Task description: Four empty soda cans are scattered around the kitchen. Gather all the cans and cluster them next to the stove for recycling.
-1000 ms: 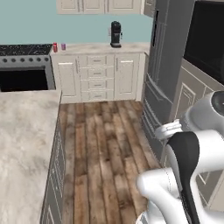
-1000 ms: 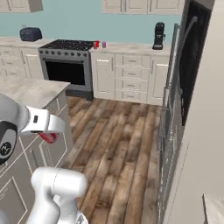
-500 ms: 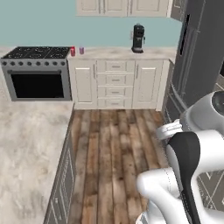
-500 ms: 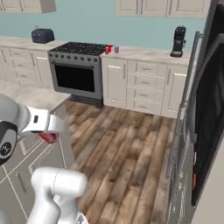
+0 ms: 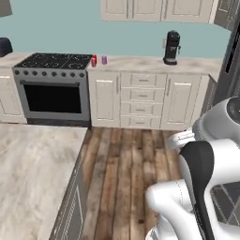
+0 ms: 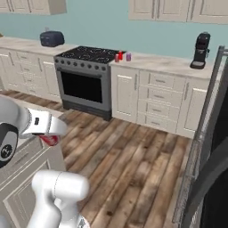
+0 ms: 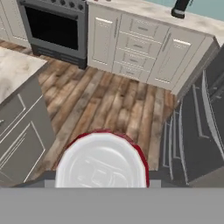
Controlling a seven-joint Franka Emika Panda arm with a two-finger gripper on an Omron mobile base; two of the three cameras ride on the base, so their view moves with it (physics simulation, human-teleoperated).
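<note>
Toaster: a dark blue rounded toaster [image 6: 52, 38] sits on the beige marbled desk [image 6: 26, 44] at the far left, against the teal wall.
Stove: the wide grey-steel stove with a flat black cooktop [image 5: 54, 87] [image 6: 88, 80] stands against the far wall, its dark oven door facing the wood plank floor [image 5: 124, 178].
Cans by the stove: a small red soda can [image 5: 93, 60] [image 6: 117, 57] stands upright on the desk just right of the cooktop; a small purple soda can with a pale top [image 5: 104, 59] [image 6: 128, 56] stands just beside it, further right. In the right base view a second red can [image 6: 120, 55] shows between these two, a little behind.
Held can: a red soda can with a pale silver top [image 7: 103, 161] sits at the bottom middle of the hand view, seen from above; in the right base view its red body [image 6: 49, 140] pokes out under the white wrist, above the near desk's corner and well apart from the stove.
Jaws: the gripper [image 6: 48, 133] is closed on this held can, which sits between the jaws; the fingertips themselves are hidden behind it.
Cabinets: cream drawers and doors [image 5: 147, 100] run right of the stove.
Coffee machine: a black coffee maker [image 5: 171, 48] [image 6: 200, 50] stands on the desk further right.
</note>
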